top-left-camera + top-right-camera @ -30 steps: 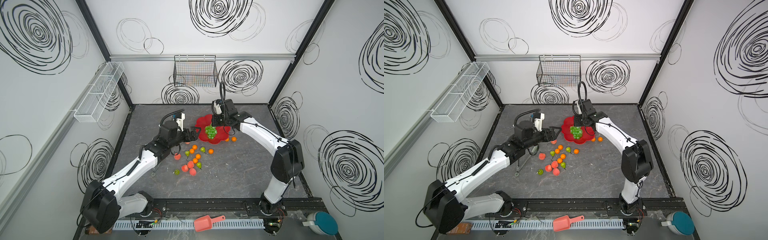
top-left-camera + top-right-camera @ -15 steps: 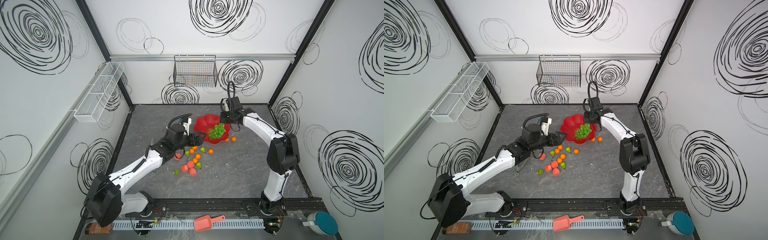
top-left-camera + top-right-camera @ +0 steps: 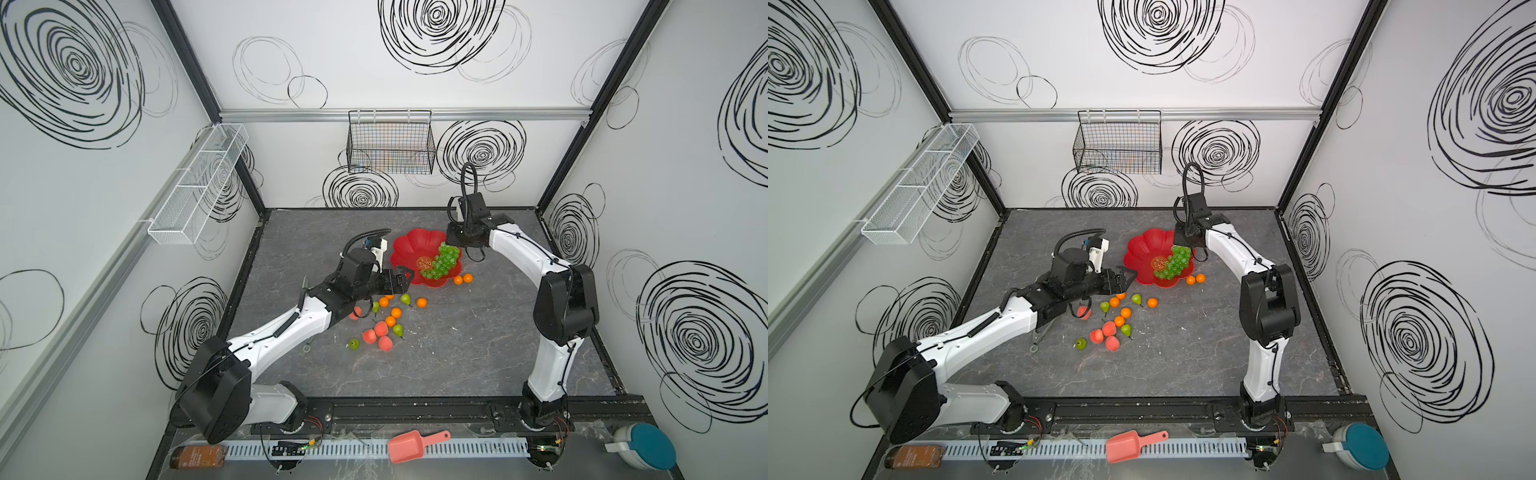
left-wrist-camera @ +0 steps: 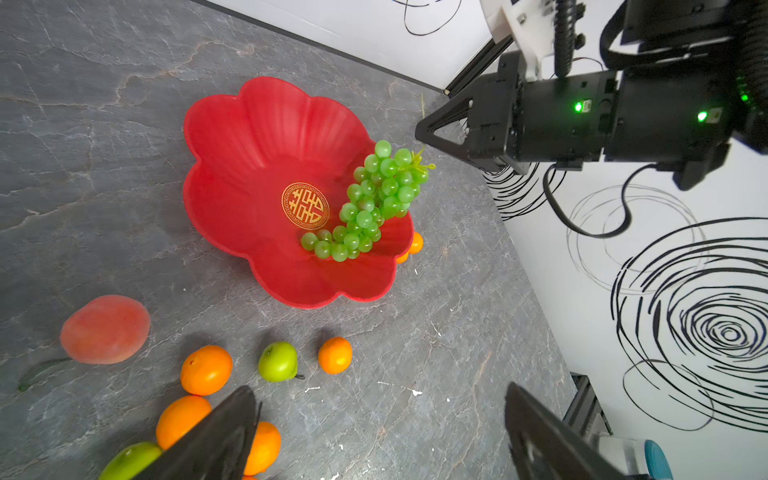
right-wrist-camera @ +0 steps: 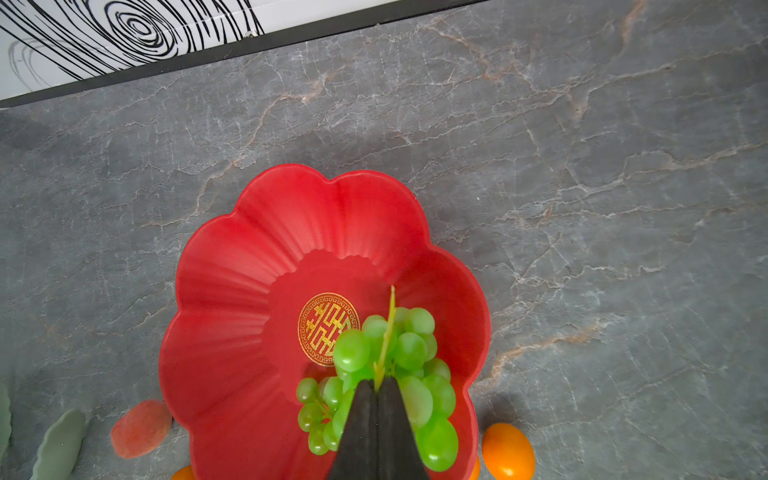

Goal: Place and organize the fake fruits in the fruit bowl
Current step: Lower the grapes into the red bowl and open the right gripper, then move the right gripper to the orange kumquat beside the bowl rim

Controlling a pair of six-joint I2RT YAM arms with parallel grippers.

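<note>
Grey stone-patterned tabletop (image 3: 457, 357), boxed in by white walls (image 3: 415, 137) scrawled with black spirals. Right gripper (image 5: 376, 384), jaws pressed together, pinches the thin stem of a bunch of translucent green plastic grapes (image 5: 399, 353). The bunch hangs from that stem end and trails down into the glossy red flower-shaped fruit bowl (image 3: 409, 245), its lowest grapes resting on the dish floor just beside the gold centre mark (image 4: 305, 205). Its long axis runs on a slant, with the stem end up at the far right petal, toward the right arm, and the tip pointing to the dish's near left. The upper grapes lie over the rim there, so part of the bunch looks to overhang. Left gripper (image 3: 405, 279), jaws wide and empty, hovers just off the bowl's near left rim. Below it, small plastic oranges (image 3: 396, 311), green pears (image 3: 405, 298) and pink-red peaches (image 3: 381, 329) lie scattered on the table, and two more oranges (image 3: 458, 280) sit just beside the near right rim.

The step in hand, as I read it, is settling the grapes. Done well, the stem end goes inward and down until the whole bunch lies along one side of the dish, leaving the middle free for round fruit. The jaws should part only once its weight is on the dish. A pull toward the rim could drag the dish or spill the bunch.
</note>
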